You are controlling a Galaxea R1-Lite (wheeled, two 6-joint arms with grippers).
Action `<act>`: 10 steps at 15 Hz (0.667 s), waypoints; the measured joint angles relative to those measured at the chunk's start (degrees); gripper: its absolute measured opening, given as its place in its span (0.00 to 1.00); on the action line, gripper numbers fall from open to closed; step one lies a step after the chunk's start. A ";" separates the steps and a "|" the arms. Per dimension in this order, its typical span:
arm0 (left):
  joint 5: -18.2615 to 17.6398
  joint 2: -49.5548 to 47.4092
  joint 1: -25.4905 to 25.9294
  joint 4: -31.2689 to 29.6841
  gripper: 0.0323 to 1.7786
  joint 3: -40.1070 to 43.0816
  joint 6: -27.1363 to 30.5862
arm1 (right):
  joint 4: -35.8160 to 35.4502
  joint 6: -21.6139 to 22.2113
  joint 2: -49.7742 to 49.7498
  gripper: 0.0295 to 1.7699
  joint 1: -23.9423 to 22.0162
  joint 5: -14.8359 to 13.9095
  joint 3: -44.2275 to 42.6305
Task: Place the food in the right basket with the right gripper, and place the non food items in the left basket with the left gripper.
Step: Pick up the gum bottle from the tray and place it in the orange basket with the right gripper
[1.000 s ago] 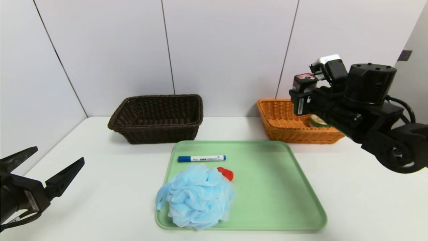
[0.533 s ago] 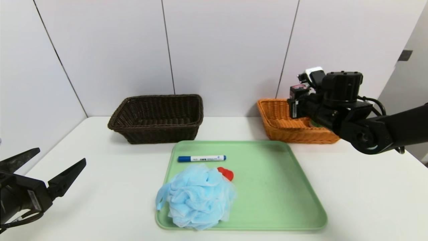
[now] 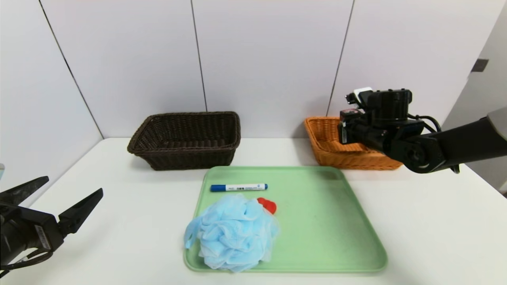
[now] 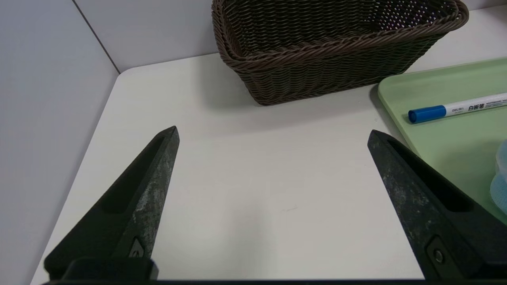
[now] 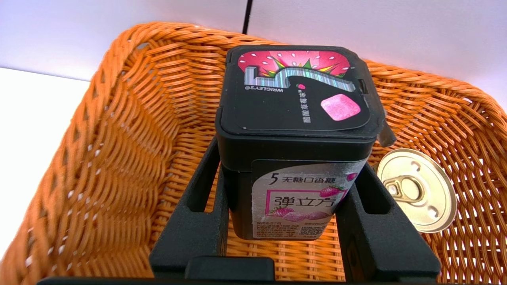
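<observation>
Black, boxy gum container point(image 5: 297, 150) with a pink-and-white label, the food in hand, was over the orange-tan woven wicker basket point(image 5: 130, 158), at the right back of the white worktop point(image 3: 119, 217). Nearer the robot's torso, the pale green rectangular tray point(image 3: 285, 270) carried the fluffy light-blue mesh pouf point(image 3: 237, 233), the white marker point(image 3: 245, 187) with its blue cap and the small red rubber duck point(image 3: 267, 206). Behind the tray's left part stood the dark brown woven wicker basket point(image 3: 190, 160).

The left tool point(image 3: 75, 184) waited idle at the left of the worktop, its fingers spread wide and holding nothing. The right tool point(image 5: 291, 174) was partly open, only as far as the container's width, with a finger pressed to each side of it.

What the coming move turned on was the container's place above the orange basket's floor: it looked to be inside the rim's outline, lid upward, with the short round gold-lidded tin point(image 5: 416, 190) lying lower and to one side. A straight lowering beside the tin, then a release, seemed called for; drifting toward the tin risked a tilted landing.
</observation>
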 joint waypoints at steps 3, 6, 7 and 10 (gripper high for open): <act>0.00 0.02 0.00 -0.04 0.95 0.13 -0.07 | -0.17 0.00 1.16 0.41 0.11 -0.21 -0.22; 0.02 0.02 0.00 -0.04 0.95 0.11 -0.07 | -0.22 0.18 2.07 0.41 0.05 -0.40 -0.48; 0.02 0.02 0.00 -0.04 0.95 0.11 -0.07 | -0.20 0.20 2.34 0.41 0.02 -0.44 -0.56; 0.02 0.05 0.00 -0.04 0.95 0.16 -0.07 | -0.28 0.24 2.93 0.41 0.05 -1.04 -1.00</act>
